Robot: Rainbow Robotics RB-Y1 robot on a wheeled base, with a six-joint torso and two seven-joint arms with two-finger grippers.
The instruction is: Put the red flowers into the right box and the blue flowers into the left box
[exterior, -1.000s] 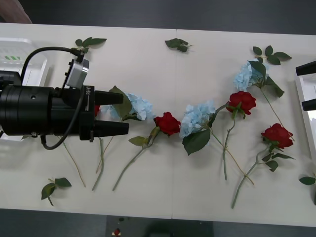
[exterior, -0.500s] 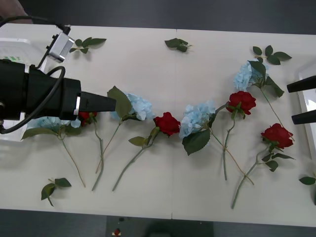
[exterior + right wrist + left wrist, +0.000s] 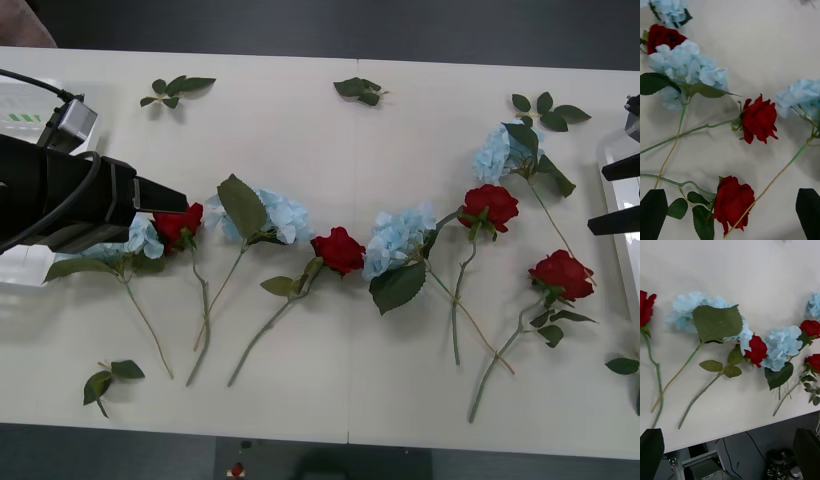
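Table [image 3: 300, 120]: I saw it carrying nearly all of the flowers, strung in a loose row from the left box to the right box.
Left box [image 3: 40, 110]: it sat at the table's left end, mostly behind my left arm; I could not tell what it held.
Right box [image 3: 612, 190]: only its rim showed at the table's right edge, and I could not see its contents.
Left gripper [image 3: 165, 205]: it hung over the left end of the row, beside the leftmost rose; its wrist view put the fingers at both bottom corners, spread wide, holding nothing.
Right gripper [image 3: 618, 195]: it hovered at the right edge over the box rim, fingers parted, empty.
Blue flowers [image 3: 400, 240]: four clusters lay on the table, one part hidden under my left arm beside the left box.
Red flowers [image 3: 338, 250]: four roses lay in the row, none visibly boxed.
Progress: I judged the sorting barely begun, with eight stems left to move.
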